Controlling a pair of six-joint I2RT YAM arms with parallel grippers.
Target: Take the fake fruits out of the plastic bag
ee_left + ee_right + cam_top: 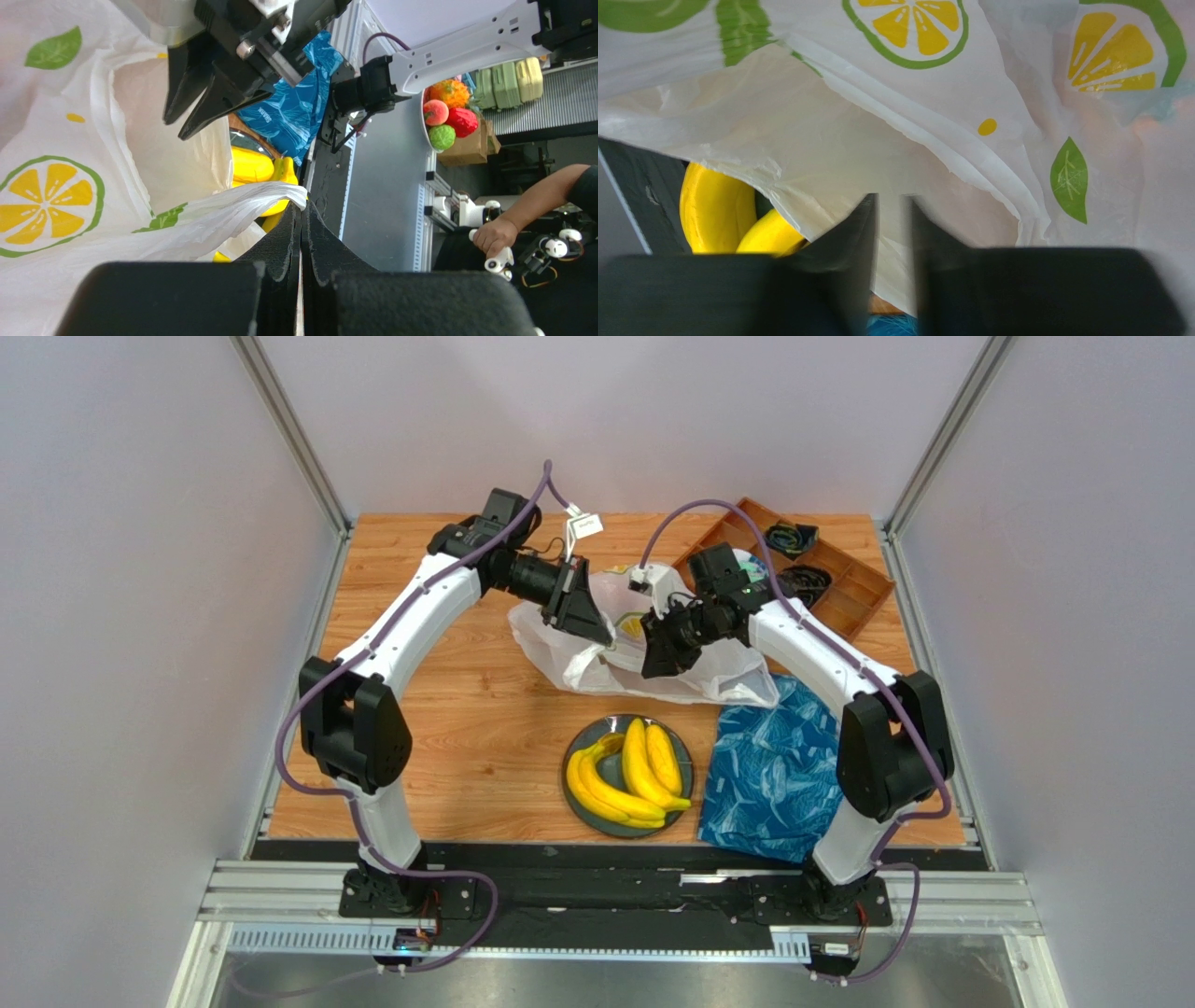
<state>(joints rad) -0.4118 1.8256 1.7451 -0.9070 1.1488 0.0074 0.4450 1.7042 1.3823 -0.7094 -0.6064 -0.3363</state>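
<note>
The thin white plastic bag with lemon-slice prints (582, 665) lies crumpled on the wooden worktop (463, 714) between my two end effectors. My left end effector (302, 217) is clenched on its rim film. My right end effector (892, 210) is at the bag, fingers narrowly apart; I cannot tell whether it pinches film. Nearer my bases than both, glossy yellow plastic bananas (634, 770) lie on a dark round plate (679, 751), with a blue patterned cloth (772, 770) just right of it.

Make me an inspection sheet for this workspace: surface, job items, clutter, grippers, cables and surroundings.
Surface: wooden table.
Job's things: white plastic bag mid-table; two banana bunches on a dark plate.
Clutter: blue patterned cloth; wooden divider tray holding black cords.
Grippers: left gripper shut on the bag's edge; right gripper at the bag film, grip unclear.
Cables: purple cables along both arms.
Surroundings: grey enclosure walls; person's arm beyond the table.
</note>
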